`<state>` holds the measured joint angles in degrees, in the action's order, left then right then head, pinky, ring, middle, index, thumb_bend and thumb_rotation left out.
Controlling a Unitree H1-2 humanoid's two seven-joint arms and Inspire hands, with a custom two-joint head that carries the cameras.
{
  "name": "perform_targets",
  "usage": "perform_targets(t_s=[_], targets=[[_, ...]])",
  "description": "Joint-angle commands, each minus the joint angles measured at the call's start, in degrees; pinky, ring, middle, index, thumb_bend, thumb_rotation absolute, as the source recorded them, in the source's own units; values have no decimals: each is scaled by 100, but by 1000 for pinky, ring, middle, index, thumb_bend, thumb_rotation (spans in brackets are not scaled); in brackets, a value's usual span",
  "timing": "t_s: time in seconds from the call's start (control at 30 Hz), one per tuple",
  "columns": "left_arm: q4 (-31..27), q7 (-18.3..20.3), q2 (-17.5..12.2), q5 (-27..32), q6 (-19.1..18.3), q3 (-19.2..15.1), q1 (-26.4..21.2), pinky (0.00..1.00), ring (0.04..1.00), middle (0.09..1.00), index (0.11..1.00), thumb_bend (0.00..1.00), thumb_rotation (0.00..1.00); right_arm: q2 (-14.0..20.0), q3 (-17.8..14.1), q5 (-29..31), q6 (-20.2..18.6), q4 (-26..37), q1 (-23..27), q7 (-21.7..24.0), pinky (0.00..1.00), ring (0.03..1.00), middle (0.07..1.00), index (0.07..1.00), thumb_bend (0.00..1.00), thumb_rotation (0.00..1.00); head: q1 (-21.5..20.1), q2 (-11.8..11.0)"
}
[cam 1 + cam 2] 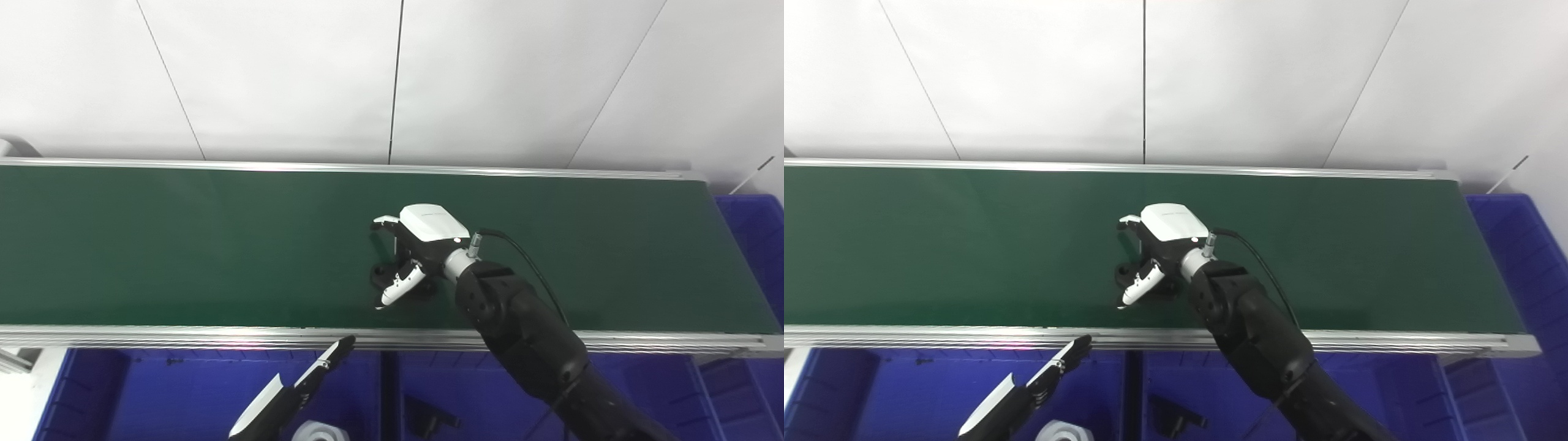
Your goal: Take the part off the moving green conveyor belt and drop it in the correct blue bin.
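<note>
A black part (381, 275) lies on the green conveyor belt (184, 245), near its front edge at mid-length. My right hand (409, 252) is over the part, with its fingers (384, 221) on the far side and its thumb (399, 286) on the near side. The fingers are apart, and I cannot see a firm grasp on the part. Much of the part is hidden under the palm. My left hand (288, 395) hangs low over the blue bin (153, 392) in front of the belt, fingers straight, holding nothing.
Blue bins run along the belt's near side; the left one holds a white part (318, 432), the middle one (490, 398) a black part (429, 419). Another blue bin (756, 233) stands at the belt's right end. A white wall is behind.
</note>
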<state>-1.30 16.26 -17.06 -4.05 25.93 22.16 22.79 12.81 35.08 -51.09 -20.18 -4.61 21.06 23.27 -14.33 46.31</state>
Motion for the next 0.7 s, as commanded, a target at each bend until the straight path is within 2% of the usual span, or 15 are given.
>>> perform_targets(t_s=[0.0,0.13,0.17,0.2,0.27,0.4,0.43,0.47,0.53,0.63,0.67], targets=[[-239,-99,-40,-46,99,-12,43,1000,1000,1000,1000,967,429,54,127,-29,-135,96,-161,389,235,288,395,851,834,326,1,11],[-294,-144,-53,-133,98,-20,50,1000,1000,1000,1000,968,446,82,189,-158,-324,237,-193,698,212,265,377,837,763,208,-13,44],[-296,-153,-53,-131,99,-18,48,1000,1000,1000,1000,968,446,85,196,-193,-348,263,-207,724,212,270,376,743,758,145,-13,44],[-292,-133,-56,-83,99,-11,42,1000,1000,1000,1000,967,446,91,195,-204,-351,295,-232,732,212,271,375,711,756,123,-13,44],[-300,-111,-67,-29,99,-3,38,1000,1000,1000,1000,962,434,115,218,-228,-384,346,-245,828,199,259,451,725,606,25,-5,92],[-332,-88,-77,13,99,-21,49,1000,1000,1000,1000,959,425,180,329,-455,-551,423,-231,1199,206,271,472,754,567,1,-14,110],[-333,-90,-78,13,99,-21,45,1000,1000,1000,1000,958,424,184,339,-505,-580,429,-238,1251,250,326,465,606,544,0,-13,115],[-330,-91,-80,13,99,-22,40,1000,1000,1000,1000,957,425,185,341,-558,-596,453,-257,1268,280,359,455,546,535,0,-8,116],[-327,-92,-79,18,98,-26,35,1000,1000,1000,1000,956,424,217,311,-580,-417,536,-384,999,285,363,435,528,526,0,-3,124],[-328,-61,-72,80,96,-37,37,1000,1000,1000,1000,956,418,230,269,-577,-208,535,-519,641,296,371,476,497,524,0,3,133],[-327,-47,-70,107,95,-41,38,1000,1000,1000,1000,957,411,220,261,-579,-188,508,-539,566,296,374,457,504,522,0,3,133]])
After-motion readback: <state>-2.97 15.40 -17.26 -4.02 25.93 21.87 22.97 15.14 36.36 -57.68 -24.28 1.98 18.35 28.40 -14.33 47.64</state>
